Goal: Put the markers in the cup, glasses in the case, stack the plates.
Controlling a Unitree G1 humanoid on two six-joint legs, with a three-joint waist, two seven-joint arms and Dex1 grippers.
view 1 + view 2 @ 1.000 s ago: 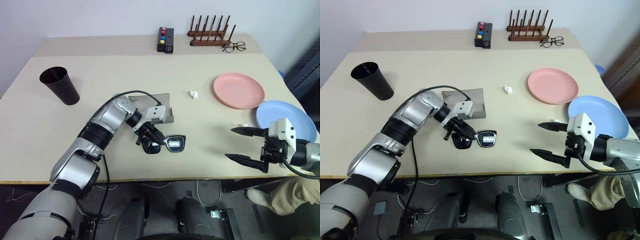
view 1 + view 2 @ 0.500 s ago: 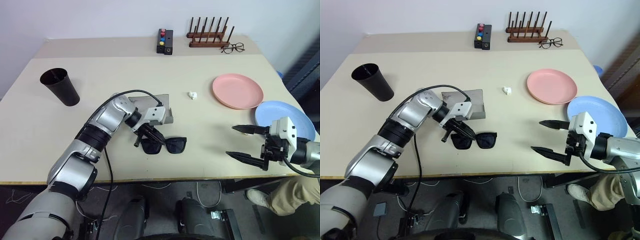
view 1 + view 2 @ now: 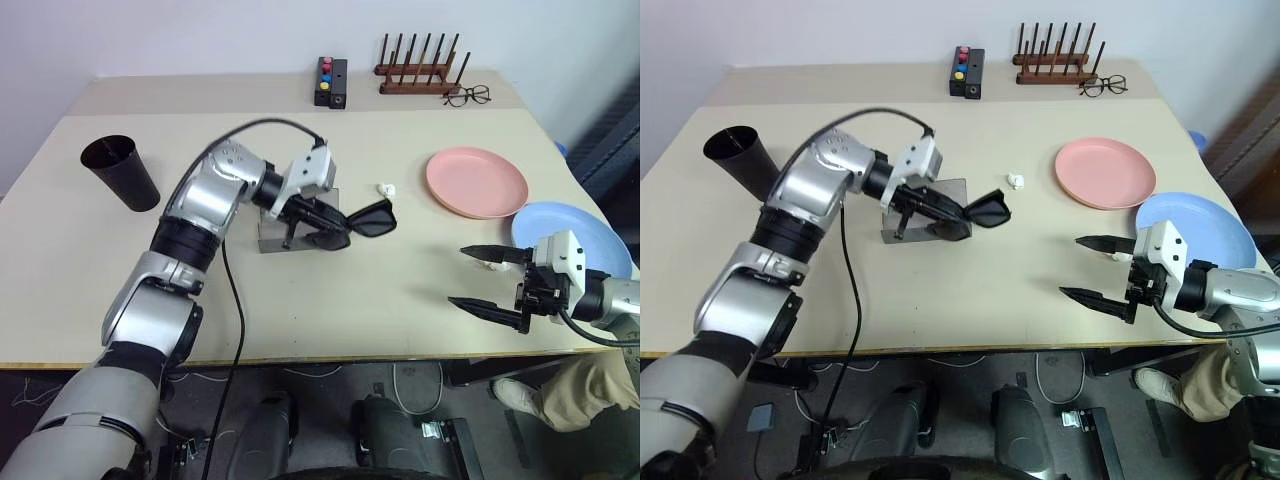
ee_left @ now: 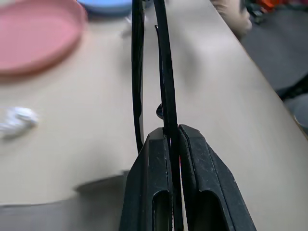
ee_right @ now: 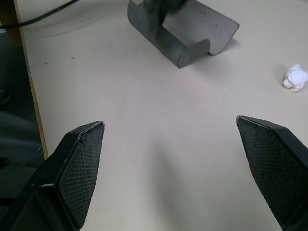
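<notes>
Black cup (image 3: 119,170) — one; two plates (image 3: 476,180) — two pairs of glasses (image 3: 358,222).

Both arms are clad in silver-grey metallic shells, jointed by black ribbed collars. A black cable is looped from the left arm (image 3: 205,215) to its white wrist block. The left gripper (image 3: 335,222) is formed of two slim black fingers; the right gripper (image 3: 486,282) bears pointed black fingers (image 5: 77,168) with mesh-textured pads.
</notes>
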